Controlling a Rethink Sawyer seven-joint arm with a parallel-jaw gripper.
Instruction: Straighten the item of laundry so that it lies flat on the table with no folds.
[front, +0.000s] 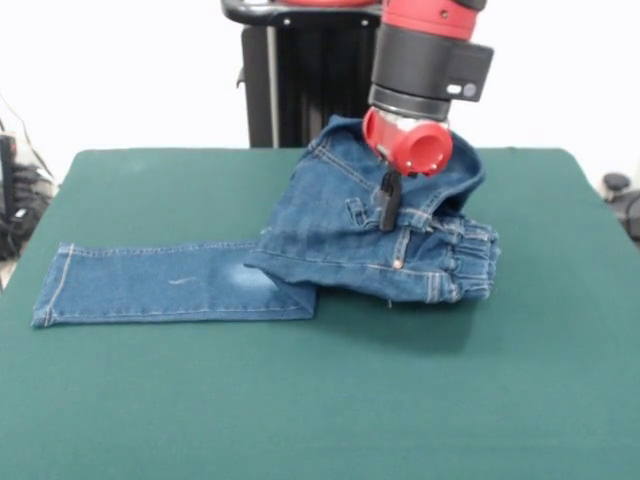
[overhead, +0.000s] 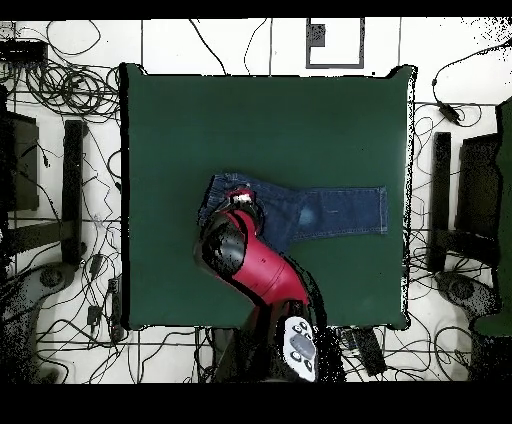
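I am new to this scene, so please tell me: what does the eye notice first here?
First, the red and black arm, coming down onto the bunched waist of the blue jeans near the middle of the green table. Its dark gripper touches the denim. One leg lies flat toward the left in the front view.

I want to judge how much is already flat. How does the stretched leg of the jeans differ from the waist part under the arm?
The stretched leg lies flat and long on the table; the waist part is bunched and raised. The leg lies clear of the end effector, which is at the waist part. The leg shows a pale faded patch, the waist a gathered band. Both are blue denim with tan stitching.
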